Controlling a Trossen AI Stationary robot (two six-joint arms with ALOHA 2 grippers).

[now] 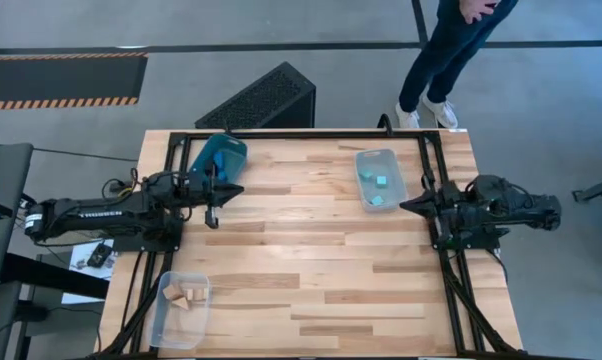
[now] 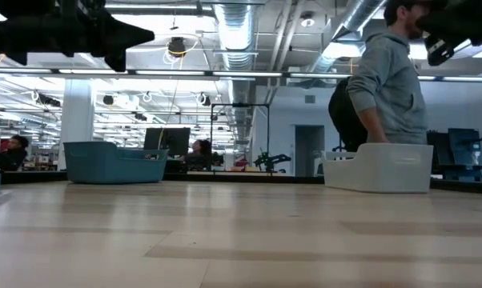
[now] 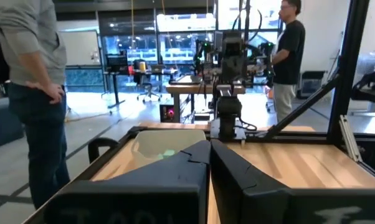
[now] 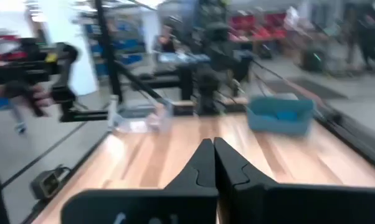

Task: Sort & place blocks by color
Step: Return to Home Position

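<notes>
No block lies loose on the table. Light cyan blocks (image 1: 381, 185) rest in the clear bin (image 1: 366, 165) at the far right. Tan wood blocks (image 1: 187, 294) sit in the clear bin (image 1: 171, 325) at the near left corner. A darker blue block shows inside the teal bin (image 1: 221, 158) at the far left. My left gripper (image 1: 231, 190) (image 3: 209, 147) hovers shut beside the teal bin and points toward the table's right. My right gripper (image 1: 403, 207) (image 4: 213, 146) hovers shut near the cyan bin and points left. Both are held above the table.
The wooden table top (image 1: 311, 260) has a black frame rail along its edges. A person (image 1: 441, 60) stands just beyond the far edge, behind the cyan bin (image 2: 379, 166). A dark ribbed box (image 1: 261, 100) lies on the floor past the far edge.
</notes>
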